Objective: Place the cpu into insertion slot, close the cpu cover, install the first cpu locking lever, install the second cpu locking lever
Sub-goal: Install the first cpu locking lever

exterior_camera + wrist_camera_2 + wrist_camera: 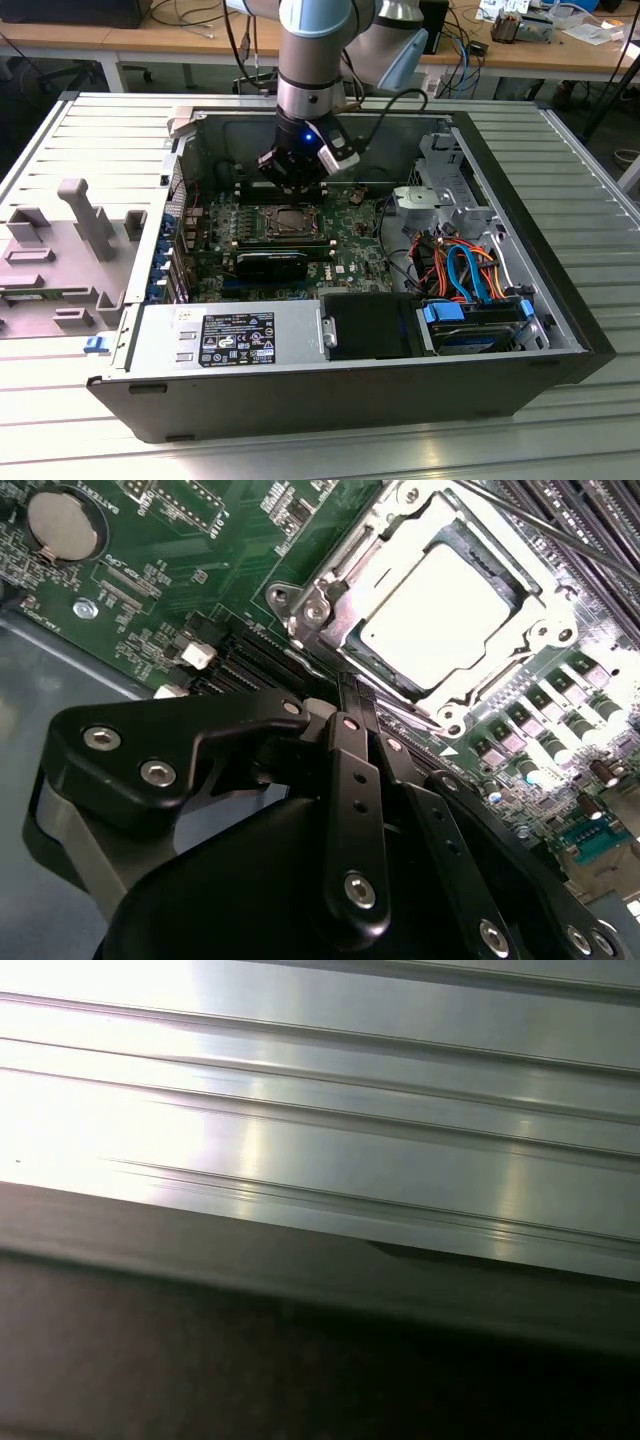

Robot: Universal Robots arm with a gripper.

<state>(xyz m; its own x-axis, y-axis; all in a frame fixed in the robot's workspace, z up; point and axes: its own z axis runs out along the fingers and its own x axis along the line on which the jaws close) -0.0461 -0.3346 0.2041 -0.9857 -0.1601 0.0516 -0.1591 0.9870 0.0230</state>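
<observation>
Second wrist view: cpu [432,618] lies flat under cpu cover [330,600].

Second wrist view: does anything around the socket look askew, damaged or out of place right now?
Nothing stands out. The cpu sits square in the window of the cpu cover, which lies flat over the socket. The gripper is at the socket's edge. Glare washes out the chip's top, so fine damage can't be ruled out.

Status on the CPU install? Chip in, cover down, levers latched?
Done: the cpu sits in the socket, and the cpu cover lies closed around it, its top showing through the window. In hand: nothing visibly held; the hand hovers just beside the socket with its fingers together. Left: the locking levers' state can't be told from these views.
</observation>
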